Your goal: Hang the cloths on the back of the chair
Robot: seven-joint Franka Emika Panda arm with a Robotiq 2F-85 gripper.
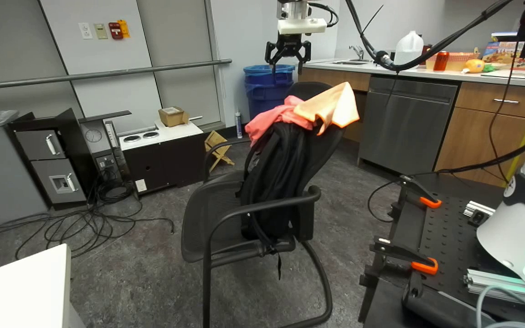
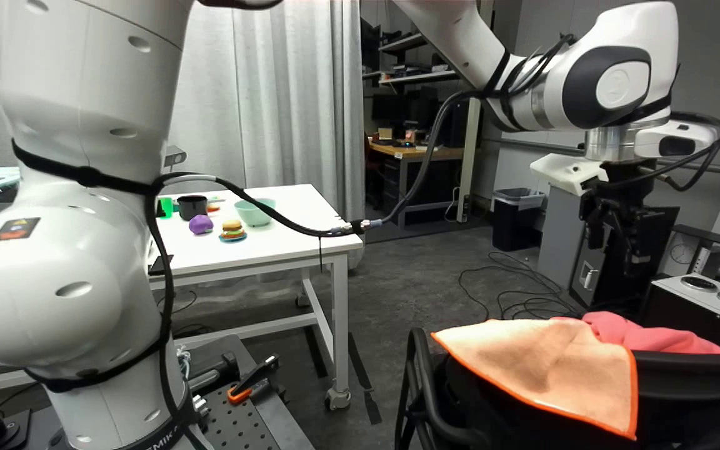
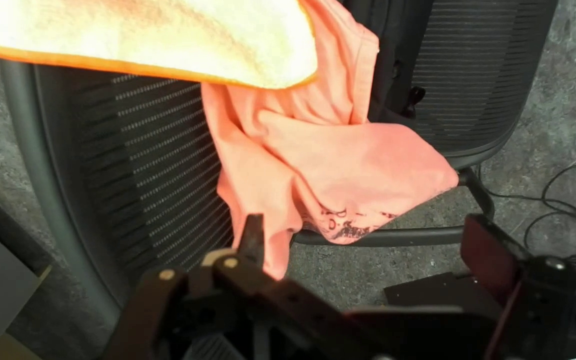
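In an exterior view, the pincer [image 1: 287, 68] hangs spread at upper centre; mid-frame, the orange cloth [image 1: 331, 107] and pink cloth [image 1: 276, 117] drape over the chair back [image 1: 319, 150]. In an exterior view, the orange cloth [image 2: 547, 369] lies lower right. In the wrist view, the orange cloth, upper left, overlaps the pink cloth at centre.

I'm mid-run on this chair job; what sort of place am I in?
Probably a robotics lab with a kitchenette area. A robot arm stands at a perforated black plate, while a counter has a faucet and, below it, what looks like a dishwasher.
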